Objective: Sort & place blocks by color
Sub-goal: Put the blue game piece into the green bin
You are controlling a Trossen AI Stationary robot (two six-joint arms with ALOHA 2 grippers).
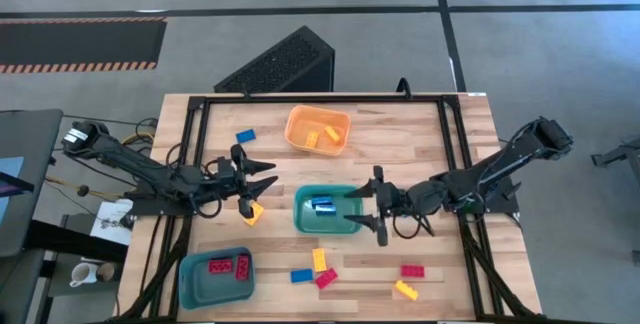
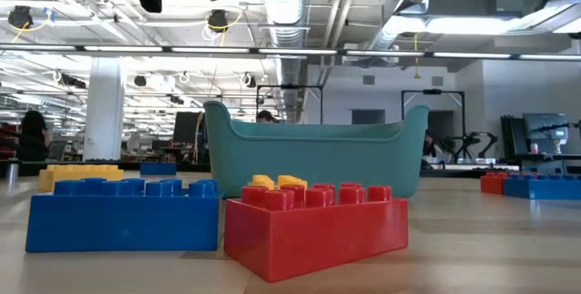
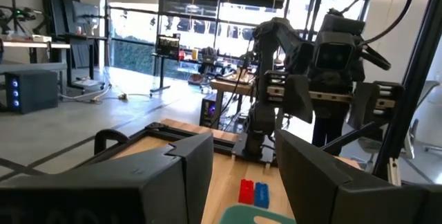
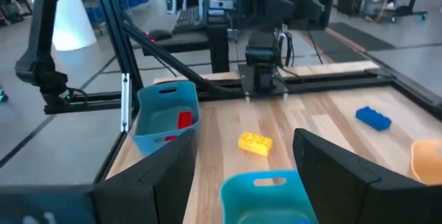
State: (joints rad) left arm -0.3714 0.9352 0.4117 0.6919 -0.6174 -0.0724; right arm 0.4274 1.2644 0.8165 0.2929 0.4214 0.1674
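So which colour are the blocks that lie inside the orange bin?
Yellow: two yellow blocks lie in the orange bin. The high view shows them best.

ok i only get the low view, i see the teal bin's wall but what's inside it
observer: blue blocks lie in the teal bin; I see no other colour in there.
operator: and where's the right gripper
observer: the right gripper hangs open over that bin's right edge.
operator: left one
observer: the left gripper is open, off the bin's left side, with a loose yellow block on the table right by it.
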